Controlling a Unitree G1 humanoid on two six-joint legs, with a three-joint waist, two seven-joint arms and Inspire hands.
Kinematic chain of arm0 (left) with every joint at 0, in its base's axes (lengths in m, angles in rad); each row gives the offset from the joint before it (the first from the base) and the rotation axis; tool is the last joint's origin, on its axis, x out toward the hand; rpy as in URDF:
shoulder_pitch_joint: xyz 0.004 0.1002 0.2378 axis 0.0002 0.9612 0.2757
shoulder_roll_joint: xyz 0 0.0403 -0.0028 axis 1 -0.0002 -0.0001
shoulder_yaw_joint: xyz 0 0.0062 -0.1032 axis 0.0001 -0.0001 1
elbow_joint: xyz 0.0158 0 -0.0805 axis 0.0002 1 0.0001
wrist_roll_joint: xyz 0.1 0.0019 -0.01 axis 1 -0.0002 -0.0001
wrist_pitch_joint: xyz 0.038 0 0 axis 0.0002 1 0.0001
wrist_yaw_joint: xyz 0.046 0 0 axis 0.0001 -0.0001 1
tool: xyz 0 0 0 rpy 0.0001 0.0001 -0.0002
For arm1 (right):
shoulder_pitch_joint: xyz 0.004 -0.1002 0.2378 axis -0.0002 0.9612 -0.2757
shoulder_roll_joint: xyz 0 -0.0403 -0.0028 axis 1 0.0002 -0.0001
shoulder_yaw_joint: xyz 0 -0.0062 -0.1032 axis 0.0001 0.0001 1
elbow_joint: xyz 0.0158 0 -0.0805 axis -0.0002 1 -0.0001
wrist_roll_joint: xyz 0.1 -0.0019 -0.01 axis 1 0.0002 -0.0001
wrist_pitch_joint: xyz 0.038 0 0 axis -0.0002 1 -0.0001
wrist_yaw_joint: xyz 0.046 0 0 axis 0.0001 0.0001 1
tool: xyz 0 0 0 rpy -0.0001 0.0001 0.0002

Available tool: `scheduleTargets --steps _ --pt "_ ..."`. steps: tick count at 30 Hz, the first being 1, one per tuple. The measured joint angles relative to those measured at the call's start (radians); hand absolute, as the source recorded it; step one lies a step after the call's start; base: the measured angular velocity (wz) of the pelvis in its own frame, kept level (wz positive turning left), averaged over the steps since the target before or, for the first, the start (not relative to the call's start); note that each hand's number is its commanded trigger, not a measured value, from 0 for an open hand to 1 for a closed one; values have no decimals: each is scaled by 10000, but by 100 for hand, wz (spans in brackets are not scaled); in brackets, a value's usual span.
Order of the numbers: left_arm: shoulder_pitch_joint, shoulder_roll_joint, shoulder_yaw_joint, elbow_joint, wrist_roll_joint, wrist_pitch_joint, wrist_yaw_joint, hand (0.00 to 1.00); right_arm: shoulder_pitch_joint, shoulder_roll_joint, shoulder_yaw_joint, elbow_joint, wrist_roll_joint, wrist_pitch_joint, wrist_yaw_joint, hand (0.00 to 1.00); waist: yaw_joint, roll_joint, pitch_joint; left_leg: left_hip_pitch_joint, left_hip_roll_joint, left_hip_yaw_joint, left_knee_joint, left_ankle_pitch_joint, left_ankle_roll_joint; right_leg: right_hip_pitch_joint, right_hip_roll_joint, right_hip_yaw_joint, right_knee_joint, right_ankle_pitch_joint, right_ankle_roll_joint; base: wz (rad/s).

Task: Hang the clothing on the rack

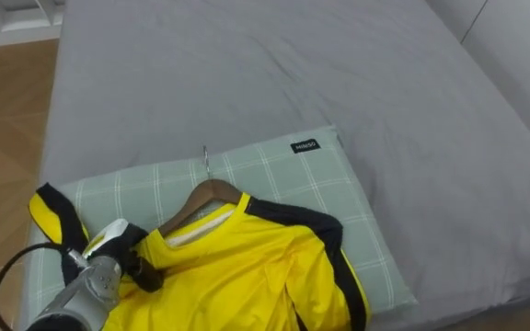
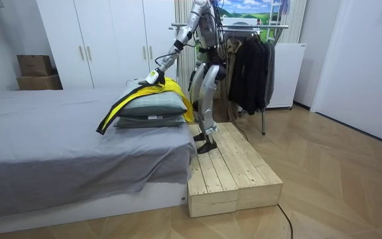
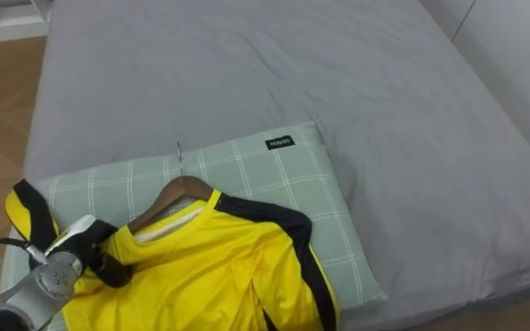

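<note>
A yellow shirt (image 1: 247, 267) with black trim lies on a wooden hanger (image 1: 212, 193), whose metal hook (image 1: 206, 158) points toward the far side of the bed. Both rest on a green checked pillow (image 1: 283, 170). My left hand (image 1: 118, 244) comes in from the lower left and sits at the shirt's left shoulder, where the hanger's end lies; its dark fingers curl on the cloth there. In the room view I stand on a wooden platform (image 2: 234, 176) beside the bed, with my left hand (image 2: 153, 76) stretched out to the shirt (image 2: 144, 96) on stacked pillows.
The grey bed (image 1: 247, 74) stretches away beyond the pillow. Behind me stands a clothes rack (image 2: 257, 26) with dark garments (image 2: 247, 66) hanging on it. White wardrobes (image 2: 105, 40) and cardboard boxes (image 2: 37, 72) line the far wall.
</note>
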Motion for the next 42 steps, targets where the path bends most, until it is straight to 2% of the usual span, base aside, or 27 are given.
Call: scheduleTargets --steps 10,16,17,18,19,22,23,24,27,28,30,31,33,35,38,42 --pt "60 -24 -3 16 8 0 -109 100 24 -1 3 48 -42 0 -14 0 14 0 -4 178 31 90 -54 5 9 181 2 24 -2 -20 31 0" --pt "221 -36 2 21 15 -89 -107 100 27 -16 90 375 -72 -20 3 0 250 22 -29 715 13 142 -304 2 8 668 31 76 -175 -21 36 -3" --pt "222 -32 2 12 89 -112 -104 100 18 -38 80 507 -77 -20 1 0 267 36 -52 791 5 122 -371 2 6 753 31 45 -247 -17 29 12" --pt "246 -32 6 8 160 -112 -104 100 37 -80 54 621 -122 -26 -2 0 275 142 -134 801 7 34 -440 21 -16 849 50 -47 -428 33 23 12" --pt "247 -32 6 -4 203 -112 -102 100 45 -106 54 683 -142 -29 -6 0 285 187 -171 818 10 -2 -475 40 -26 912 64 -79 -511 66 21 12" --pt "247 -7 25 -81 582 -142 22 100 123 -158 -108 930 -202 -50 -28 0 310 218 -221 1245 -107 -132 -806 136 -61 1395 38 -165 -831 119 25 9" --pt "258 -8 25 -94 789 -190 115 100 246 -163 -257 946 -175 -63 -84 0 388 184 -280 1520 -175 -121 -1064 199 -82 1620 16 -151 -986 133 46 3" --pt "271 -8 32 -123 969 -281 156 100 435 -183 -432 913 -148 -96 -160 0 511 187 -390 1732 -191 -102 -1258 235 -114 1836 31 -156 -1202 183 40 0" --pt "513 43 298 -650 1741 -410 283 100 808 -235 -951 951 -222 -114 -218 0 573 112 -548 2361 -342 -209 -1732 443 -158 2530 -11 -282 -1723 227 67 13" --pt "595 45 367 -837 1856 -412 303 100 898 -257 -1083 1008 -221 -122 -212 0 583 114 -557 2490 -344 -231 -1803 449 -167 2687 14 -287 -1868 261 75 6" --pt "1005 81 439 -1689 2009 -415 511 100 1088 -357 -1499 1142 -226 -117 -209 0 777 73 -673 2896 -348 -225 -2054 474 -214 3180 54 -301 -2257 302 80 0" --pt "1130 108 439 -1936 2036 -413 565 100 1141 -371 -1544 1144 -229 -114 -216 0 792 56 -679 3002 -356 -221 -2100 476 -220 3290 53 -304 -2304 304 81 6" --pt "1815 189 503 -3102 2157 -415 807 100 1324 -380 -1922 1137 -228 -116 -288 0 793 58 -699 3416 -382 -253 -2351 484 -241 3864 89 -363 -2774 363 112 8" --pt "2255 191 506 -3866 2161 -414 982 100 1389 -391 -2118 1170 -255 -101 -391 0 801 65 -709 3710 -445 -341 -2554 500 -266 4216 94 -398 -3051 404 137 12" --pt "2940 188 506 -4753 2138 -415 1252 100 1386 -392 -2279 1306 -310 -89 -550 0 811 100 -765 4152 -504 -433 -2807 508 -281 4683 107 -450 -3449 526 162 8" --pt "3110 190 507 -4872 2141 -410 1607 100 1386 -386 -2522 1379 -634 21 -564 0 820 111 -798 4621 -611 -573 -3080 511 -287 5224 93 -553 -3794 569 190 9"
